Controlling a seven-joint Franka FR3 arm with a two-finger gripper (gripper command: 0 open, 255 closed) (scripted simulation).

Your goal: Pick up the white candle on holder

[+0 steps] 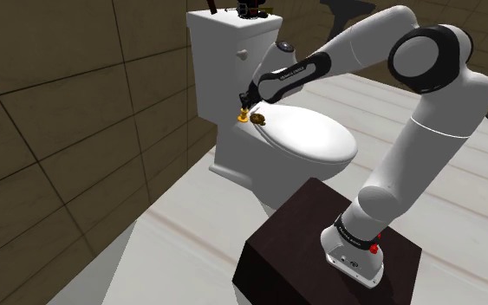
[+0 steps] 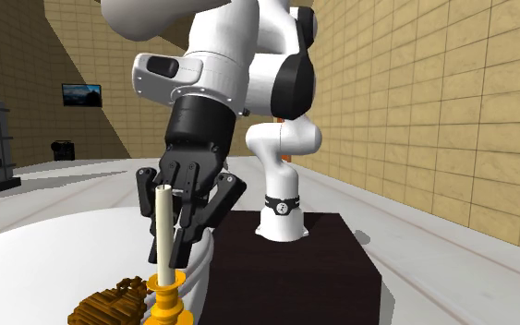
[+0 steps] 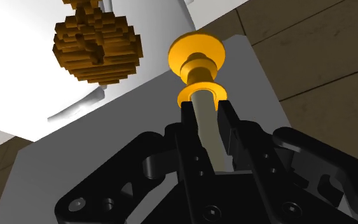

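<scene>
The black claw [image 3: 205, 109] is pinching the pale candle [image 2: 163, 231] low on its shaft, with the orange holder [image 3: 196, 58] sitting just beyond its fingertips on the white toilet [image 1: 315, 139], probably calling for a firm, straight lift clear of the brown blocky ornament [image 3: 98, 44] beside it.

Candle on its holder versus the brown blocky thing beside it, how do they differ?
The candle is a pale, slim stick standing upright on a yellow holder; the brown blocky thing is squat and lumpy. The candle is clasped in the claw; the brown blocky thing lies free beside it. Both sit on the white toilet.
</scene>
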